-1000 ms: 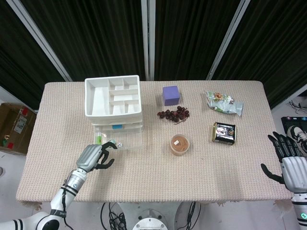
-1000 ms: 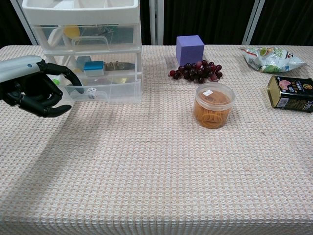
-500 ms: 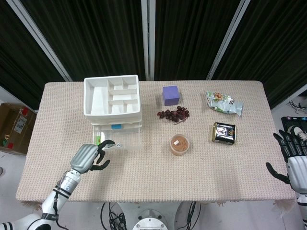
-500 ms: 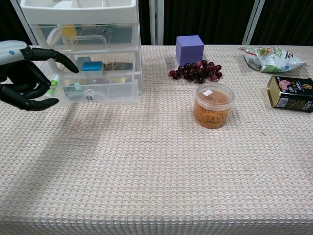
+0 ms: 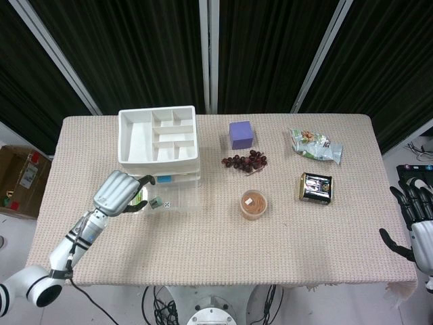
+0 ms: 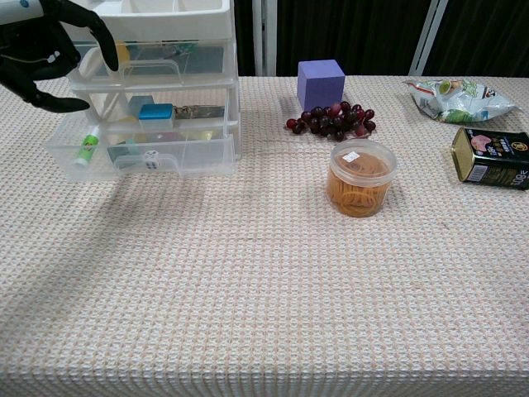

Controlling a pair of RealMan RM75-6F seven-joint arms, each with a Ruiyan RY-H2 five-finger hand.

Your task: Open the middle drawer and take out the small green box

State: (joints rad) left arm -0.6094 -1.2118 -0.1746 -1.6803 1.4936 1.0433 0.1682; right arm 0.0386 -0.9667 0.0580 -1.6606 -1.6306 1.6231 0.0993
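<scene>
The clear plastic drawer unit (image 5: 160, 145) with a white divided tray on top stands at the back left of the table. Its lowest visible drawer (image 6: 186, 157) is pulled out toward me. At that drawer's left end lies a small green-and-white item (image 6: 83, 150), with a die (image 6: 150, 157) and a blue box (image 6: 157, 112) further in. My left hand (image 5: 116, 191) hovers above the drawer's left end with its fingers curved and apart, holding nothing; the chest view shows the left hand (image 6: 41, 45) raised beside the top drawer. My right hand (image 5: 418, 227) is open beyond the table's right edge.
A purple cube (image 5: 241, 134) and a bunch of grapes (image 5: 245, 161) sit at the centre back. A tub of rubber bands (image 5: 254, 204) stands in the middle. At the right are a snack bag (image 5: 314, 145) and a dark tin (image 5: 316, 187).
My left hand has risen from the table in front of the drawer to above its left end, uncovering the green-and-white item. My right hand has risen slightly.
</scene>
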